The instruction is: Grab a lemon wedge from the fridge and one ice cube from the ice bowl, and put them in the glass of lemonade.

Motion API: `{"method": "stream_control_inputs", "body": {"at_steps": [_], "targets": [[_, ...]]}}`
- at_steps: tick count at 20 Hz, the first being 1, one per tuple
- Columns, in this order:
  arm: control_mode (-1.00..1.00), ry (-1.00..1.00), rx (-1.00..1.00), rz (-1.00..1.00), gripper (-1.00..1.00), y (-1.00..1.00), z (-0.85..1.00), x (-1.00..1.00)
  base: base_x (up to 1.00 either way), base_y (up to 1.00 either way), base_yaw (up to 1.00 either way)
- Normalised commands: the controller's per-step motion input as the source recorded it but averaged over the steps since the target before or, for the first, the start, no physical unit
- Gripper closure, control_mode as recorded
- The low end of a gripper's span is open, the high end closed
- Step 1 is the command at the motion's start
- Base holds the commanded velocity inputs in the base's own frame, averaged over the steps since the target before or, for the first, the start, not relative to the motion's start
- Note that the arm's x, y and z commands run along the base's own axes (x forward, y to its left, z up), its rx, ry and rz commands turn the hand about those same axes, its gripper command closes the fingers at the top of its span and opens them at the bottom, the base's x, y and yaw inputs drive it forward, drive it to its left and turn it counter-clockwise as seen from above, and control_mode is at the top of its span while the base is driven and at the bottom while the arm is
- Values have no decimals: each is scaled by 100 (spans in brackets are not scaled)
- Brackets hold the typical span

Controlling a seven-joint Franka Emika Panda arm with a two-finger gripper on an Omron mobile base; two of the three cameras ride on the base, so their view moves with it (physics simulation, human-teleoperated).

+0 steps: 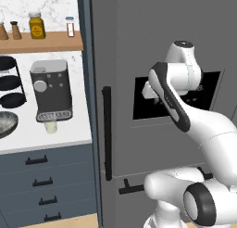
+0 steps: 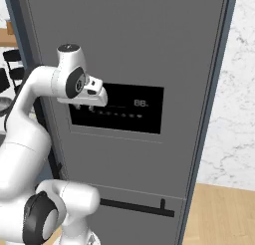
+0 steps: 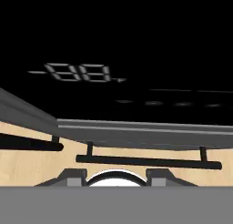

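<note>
end effector (image 2: 83, 107) spread unclear, faces fridge (image 2: 149, 50) panel; left base view adds ice bowl (image 1: 5, 123).

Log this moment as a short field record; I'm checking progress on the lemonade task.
fridge: doors shut, dispenser panel dark
gripper: hovering close in front of the panel's left side, holding nothing visible; jaw state unclear
vertical handle: untouched
glass of lemonade: on counter in front of the coffee machine
ice bowl: on counter, at the picture's left edge
progress: fridge not yet opened
</note>
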Motion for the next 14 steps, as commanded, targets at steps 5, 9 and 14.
{"method": "stream_control_inputs", "body": {"at_steps": [5, 9, 14], "targets": [[-100, 5, 0, 2, -100, 0, -6, -26, 0, 0, 0], [-100, 23, 0, 6, -100, 0, -25, -59, 0, 0, 0], [-100, 27, 0, 9, -100, -2, -41, -50, 0, 0, 0]]}}
